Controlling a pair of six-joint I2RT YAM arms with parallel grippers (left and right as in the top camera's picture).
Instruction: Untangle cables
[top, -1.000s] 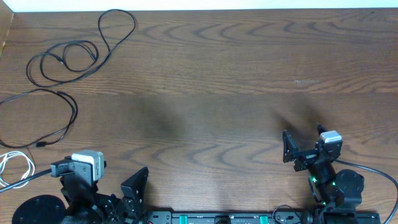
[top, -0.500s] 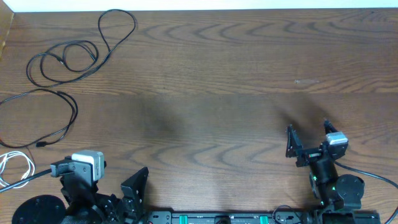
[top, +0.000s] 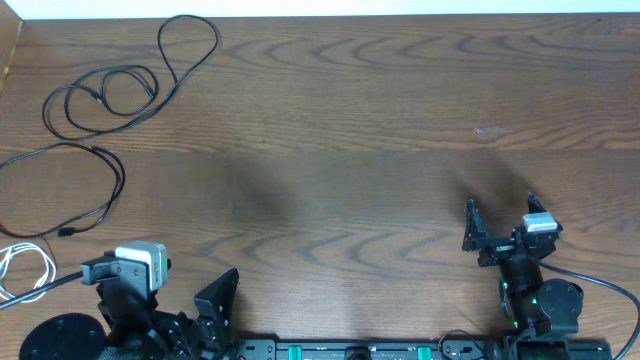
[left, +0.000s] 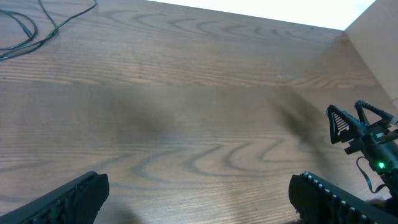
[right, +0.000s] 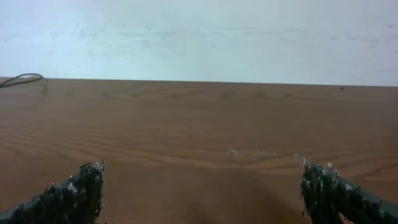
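The left gripper (left: 199, 182) and right gripper (top: 500, 204) both sit empty, jaws apart — pinching the black cables (top: 121, 181) where loops cross could drag them tighter

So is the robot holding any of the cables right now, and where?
No, nothing is held. The left gripper and the right gripper are both open and empty. The cables lie loose at the table's left side, away from both.
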